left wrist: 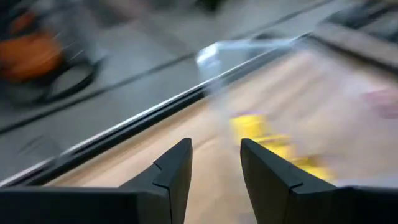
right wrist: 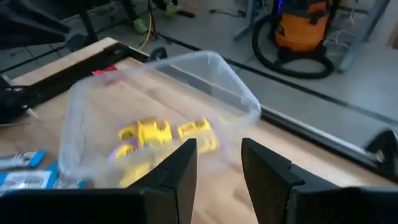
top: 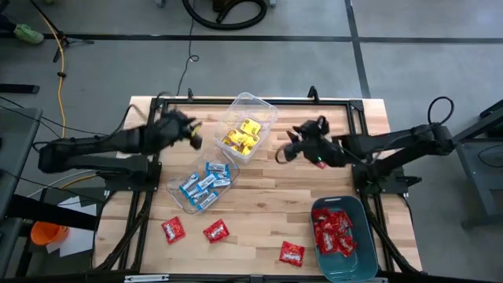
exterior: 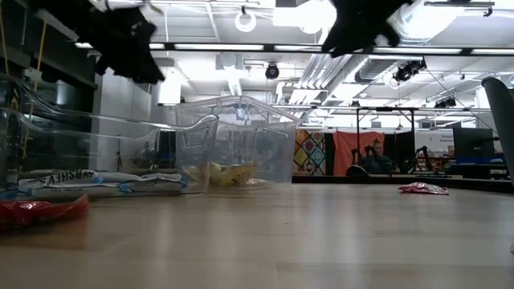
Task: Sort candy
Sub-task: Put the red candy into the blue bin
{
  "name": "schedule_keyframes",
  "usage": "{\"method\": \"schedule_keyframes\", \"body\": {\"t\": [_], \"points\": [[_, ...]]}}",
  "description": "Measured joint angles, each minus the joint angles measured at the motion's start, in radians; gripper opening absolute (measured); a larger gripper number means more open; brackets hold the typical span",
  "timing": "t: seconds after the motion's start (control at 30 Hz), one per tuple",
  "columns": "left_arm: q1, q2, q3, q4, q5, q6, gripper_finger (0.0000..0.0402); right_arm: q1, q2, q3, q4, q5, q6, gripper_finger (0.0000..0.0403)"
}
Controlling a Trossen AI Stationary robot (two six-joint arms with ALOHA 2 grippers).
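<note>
Wooden table (top: 267, 200) from above: yellow candy (top: 242, 135) in one clear tub (top: 267, 110), blue in another, red in the teal bin (top: 357, 267) and loose. Wrist views: left gripper (left wrist: 216, 163) and right gripper (right wrist: 219, 163) slightly parted, empty.

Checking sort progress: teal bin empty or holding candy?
Holding candy. The teal bin has a pile of red candy inside; more red packets lie outside on the table.

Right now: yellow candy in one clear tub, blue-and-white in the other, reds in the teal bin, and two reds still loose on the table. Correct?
One slip: more than two red candies lie loose on the table, as the high view shows. The yellow candy, blue-and-white candy and teal bin are as stated.
</note>
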Motion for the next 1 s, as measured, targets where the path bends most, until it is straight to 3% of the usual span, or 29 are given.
{"method": "schedule_keyframes", "body": {"t": [0.17,0.27,0.4,0.67,1.0], "points": [[0.237,0.14,0.147,-0.228,0.01,-0.031,0.0118,-0.109,0.09,0.0,0.222,-0.129,-0.198,0.0122],[0.343,0.217,0.158,-0.268,0.062,-0.032,0.0117,-0.155,0.154,0.0,0.311,-0.194,-0.259,0.0122],[0.445,0.318,0.151,-0.308,0.106,-0.036,0.0117,-0.197,0.243,0.0,0.442,-0.201,-0.323,0.0122],[0.58,0.475,0.151,-0.325,0.106,-0.058,0.0117,-0.239,0.375,0.0,0.669,-0.202,-0.434,0.0122],[0.654,0.638,0.151,-0.323,0.129,-0.059,0.0117,-0.267,0.411,0.0,0.667,-0.225,-0.416,0.0122]]}}
